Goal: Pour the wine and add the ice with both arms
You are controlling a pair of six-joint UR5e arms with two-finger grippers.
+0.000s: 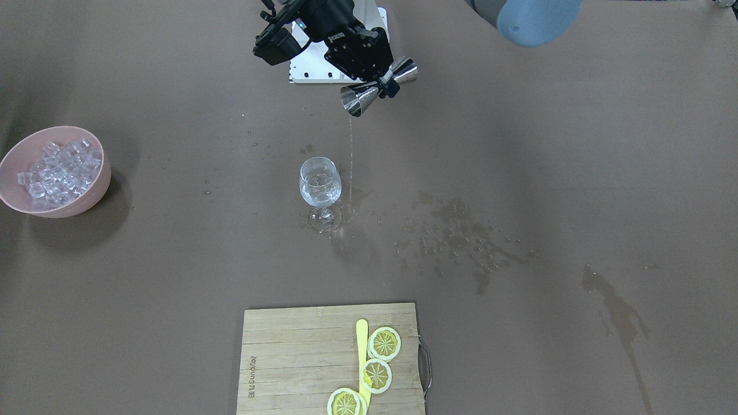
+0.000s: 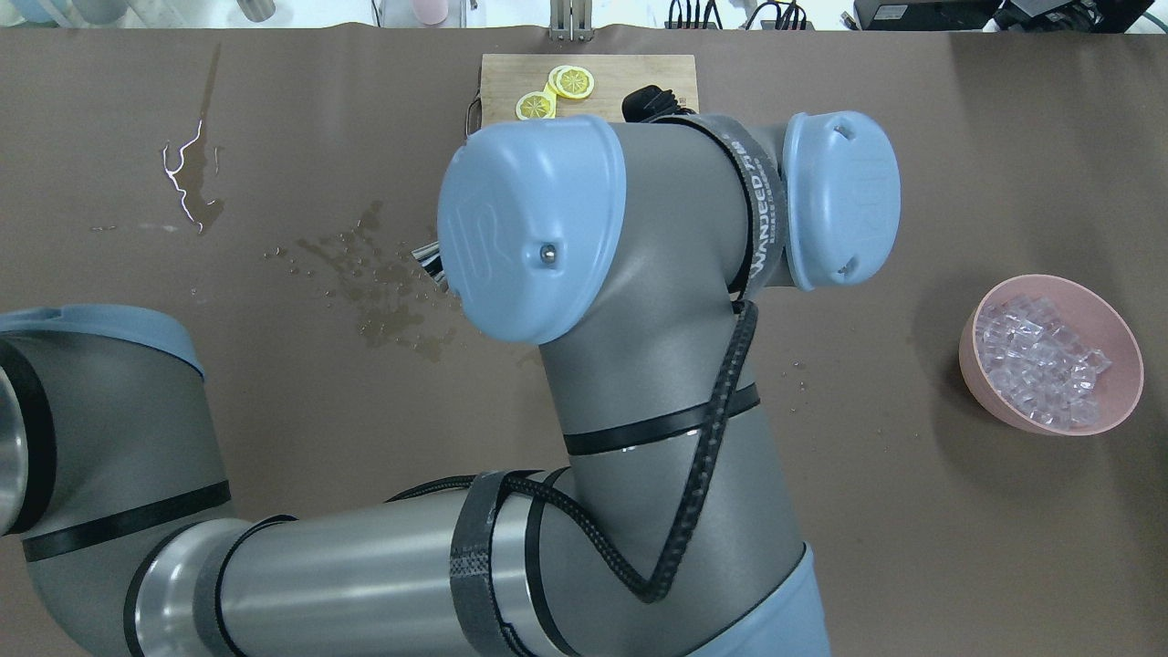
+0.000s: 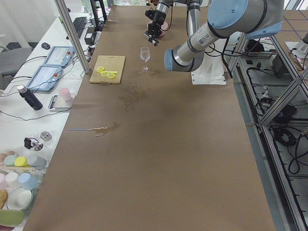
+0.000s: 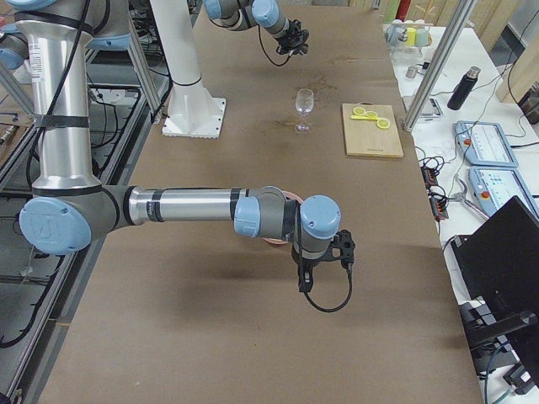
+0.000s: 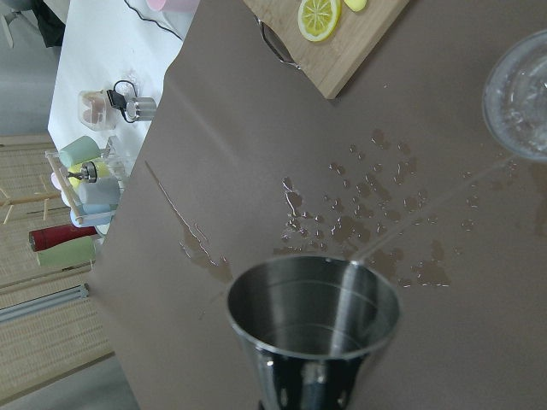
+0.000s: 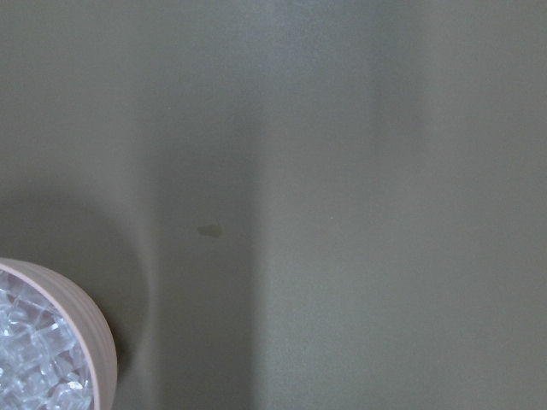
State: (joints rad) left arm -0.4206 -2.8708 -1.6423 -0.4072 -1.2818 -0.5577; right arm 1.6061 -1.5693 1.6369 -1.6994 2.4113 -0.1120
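Observation:
My left gripper point(image 1: 383, 86) is shut on the waist of a steel double jigger point(image 1: 358, 99), held tilted high above the table behind the wine glass point(image 1: 319, 184). A thin stream falls from the jigger's rim and lands on the table just beside the glass. The left wrist view shows the jigger's open mouth point(image 5: 312, 316) and the glass rim point(image 5: 521, 94). The glass stands upright and holds a little clear liquid. The ice point(image 1: 60, 170) fills a pink bowl point(image 1: 98, 193). My right gripper point(image 4: 302, 282) hangs near that bowl; I cannot tell whether it is open or shut.
A wooden cutting board point(image 1: 288, 357) with lemon slices point(image 1: 384, 343) and a yellow stick lies at the operators' edge. Wet spill patches point(image 1: 455, 236) spread beside the glass, and a streak point(image 1: 617, 311) lies further out. The white robot base point(image 1: 311, 72) stands behind the jigger.

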